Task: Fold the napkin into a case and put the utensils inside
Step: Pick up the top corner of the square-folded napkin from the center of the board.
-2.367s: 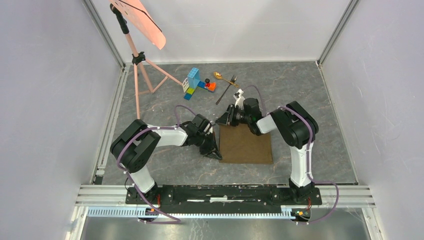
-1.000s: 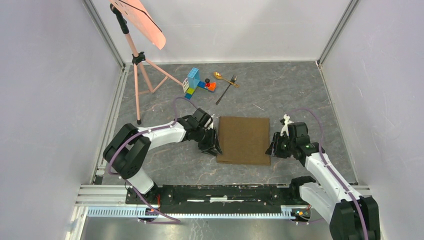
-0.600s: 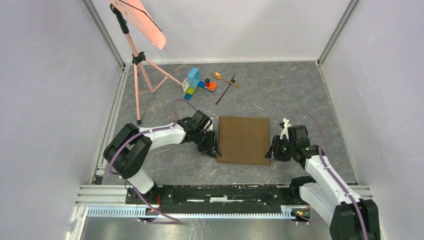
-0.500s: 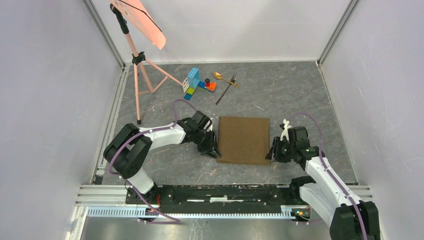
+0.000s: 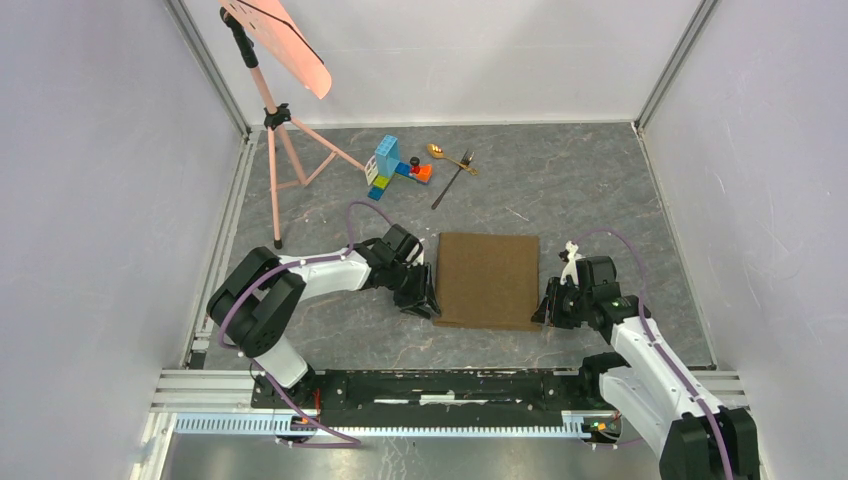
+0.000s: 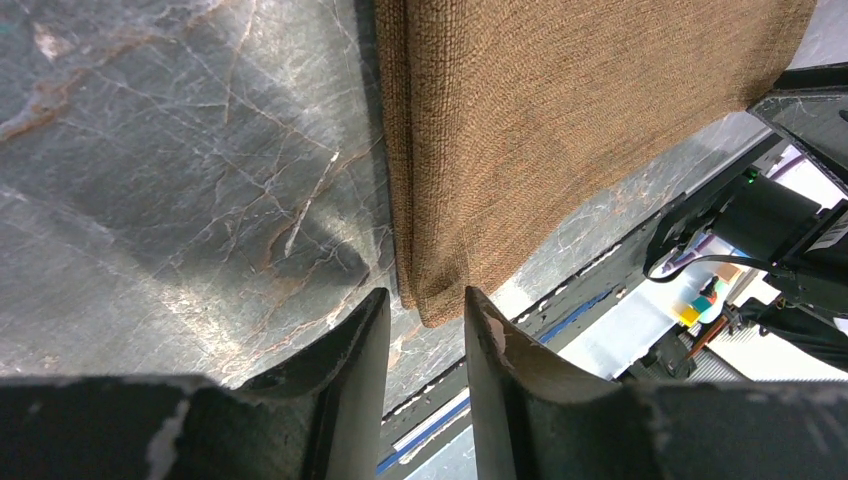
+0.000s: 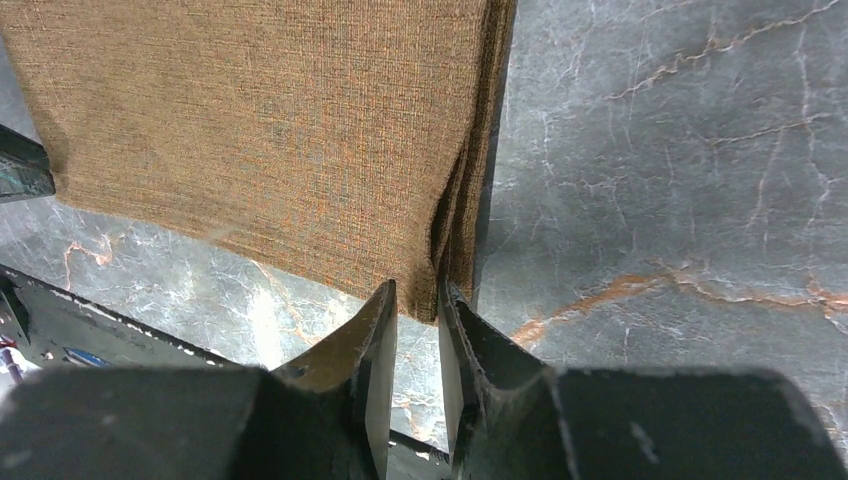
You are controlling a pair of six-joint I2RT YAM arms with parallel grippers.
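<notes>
Swung round since the earlier shots: right gripper (image 5: 548, 308), off the far-left corner of the napkin (image 5: 487, 280) to its near-right corner. Napkin folded flat in the middle of the table (image 5: 620, 200), between both grippers, roughly square, layered edges running front to back down each side. Left gripper (image 5: 428, 300) at the near-left corner, fingers apart, corner tip just inside the gap, not pinched. Right fingers nearly together astride the layered right edge; can't tell if clamped. Next fold likely needs both near corners lifted and carried away from the bases. Spoon (image 5: 440, 153) and fork (image 5: 452, 180) at the far side, just beside the toy blocks (image 5: 392, 168), well apart from the napkin. Left arm looks slightly nearer.
</notes>
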